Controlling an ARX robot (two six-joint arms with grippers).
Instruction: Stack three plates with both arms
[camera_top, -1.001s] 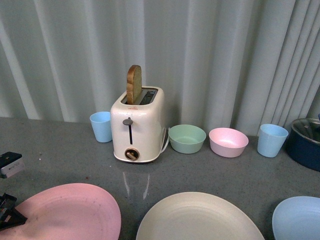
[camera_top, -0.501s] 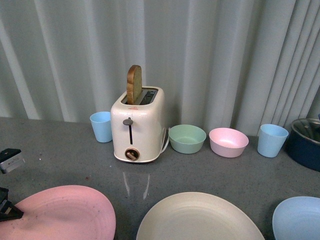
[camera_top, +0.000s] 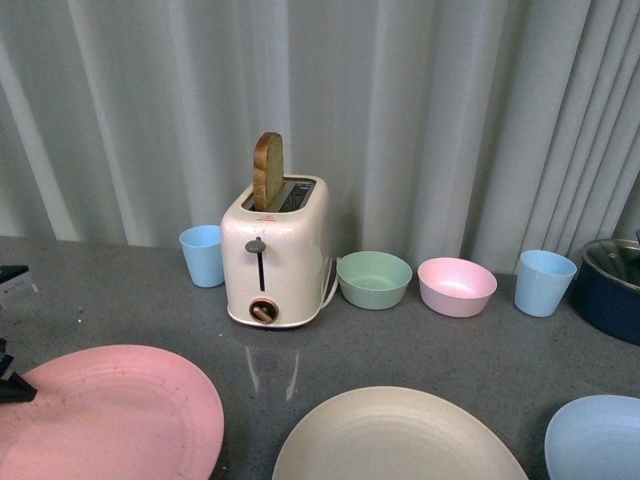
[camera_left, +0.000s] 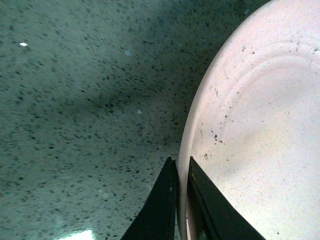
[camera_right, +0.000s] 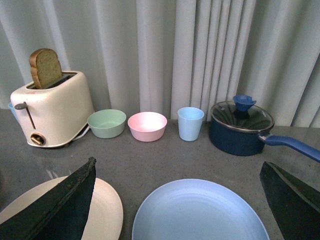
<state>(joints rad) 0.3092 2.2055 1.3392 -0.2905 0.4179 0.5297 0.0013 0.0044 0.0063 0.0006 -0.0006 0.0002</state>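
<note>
At 9 o'clock of the front view the left hand (camera_left: 180, 162) was clenched on the pink plate (camera_top: 110, 415). Its two black fingers (camera_left: 205, 205) pinched the plate's rim between them. Only that plate's right part showed to the front camera, at 8 o'clock on the grey tabletop (camera_top: 420, 345). Whether its far edge touched the tabletop could not be told.

Behind it, at 11 o'clock, stood the left cup (camera_top: 203, 254), just beside the toaster (camera_top: 285, 255). A slice of bread (camera_top: 267, 170) stood upright in the toaster's left slot.

The cream plate (camera_top: 395, 440) lay flat at 6 o'clock, near the pink plate but apart from it. Past it, toward 1 o'clock, the green bowl (camera_top: 374, 278) and the pink bowl (camera_top: 456, 285) sat just beside each other, with the right cup (camera_top: 544, 281) further along at 2 o'clock.

The blue plate (camera_top: 598, 440) lay flat at 5 o'clock, apart from the cream one. A dark blue lidded pot (camera_right: 240, 130) stood at 3 o'clock.

The right hand (camera_right: 177, 164) hung released over the blue plate. Its fingers (camera_right: 65, 205) were spread wide, grasping nothing.
</note>
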